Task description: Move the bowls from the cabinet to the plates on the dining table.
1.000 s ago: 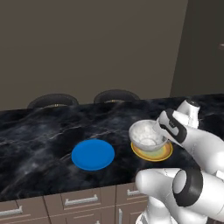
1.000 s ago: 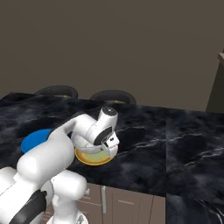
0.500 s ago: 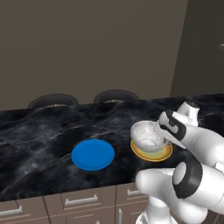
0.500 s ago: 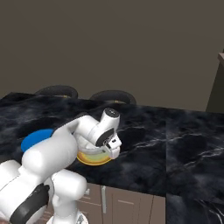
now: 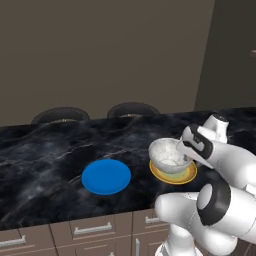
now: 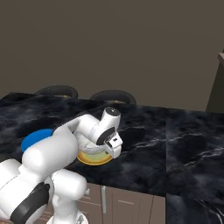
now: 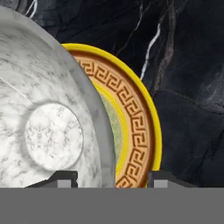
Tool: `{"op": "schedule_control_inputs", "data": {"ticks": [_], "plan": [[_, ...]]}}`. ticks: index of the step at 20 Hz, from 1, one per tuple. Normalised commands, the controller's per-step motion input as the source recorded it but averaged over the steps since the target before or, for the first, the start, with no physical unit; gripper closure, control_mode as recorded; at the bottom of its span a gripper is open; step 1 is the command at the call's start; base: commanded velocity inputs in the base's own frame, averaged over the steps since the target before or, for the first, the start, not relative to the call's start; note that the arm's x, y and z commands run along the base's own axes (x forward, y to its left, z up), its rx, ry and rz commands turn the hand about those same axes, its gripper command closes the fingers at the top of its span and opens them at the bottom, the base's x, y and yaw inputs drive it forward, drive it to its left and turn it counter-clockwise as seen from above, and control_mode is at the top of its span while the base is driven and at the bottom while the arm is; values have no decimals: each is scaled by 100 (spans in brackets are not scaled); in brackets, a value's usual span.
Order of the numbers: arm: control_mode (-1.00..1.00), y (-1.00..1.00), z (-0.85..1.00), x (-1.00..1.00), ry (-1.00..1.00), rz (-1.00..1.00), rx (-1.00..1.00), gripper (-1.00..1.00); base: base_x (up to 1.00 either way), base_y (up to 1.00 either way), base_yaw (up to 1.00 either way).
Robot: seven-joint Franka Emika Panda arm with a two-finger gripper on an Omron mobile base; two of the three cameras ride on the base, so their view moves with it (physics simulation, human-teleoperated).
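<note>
My claw [image 7: 109,177] straddles the marbled bowl's [image 5: 169,154] rim, fingers parted, releasing it onto the yellow plate [image 5: 186,175] near the table's [image 5: 45,170] front edge; next I lift clear.

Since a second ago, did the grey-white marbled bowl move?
Yes. The grey-white marbled bowl came down onto the yellow-rimmed plate, judged against the blue plate.

marbled bowl [image 5: 169,155] lowered onto yellow-rimmed plate [image 5: 186,175], gripper [image 7: 109,177] fingers apparently parted
</note>
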Motion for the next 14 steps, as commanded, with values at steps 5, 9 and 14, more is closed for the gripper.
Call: {"op": "schedule_control_inputs", "data": {"ticks": [5,9,14], "plan": [[-100,0,26,-11,-6,3,0,-100,0,0,0],[-100,1,41,-7,-5,3,1,-100,0,0,0],[-100,8,40,-6,-5,1,0,-100,0,0,0]]}}
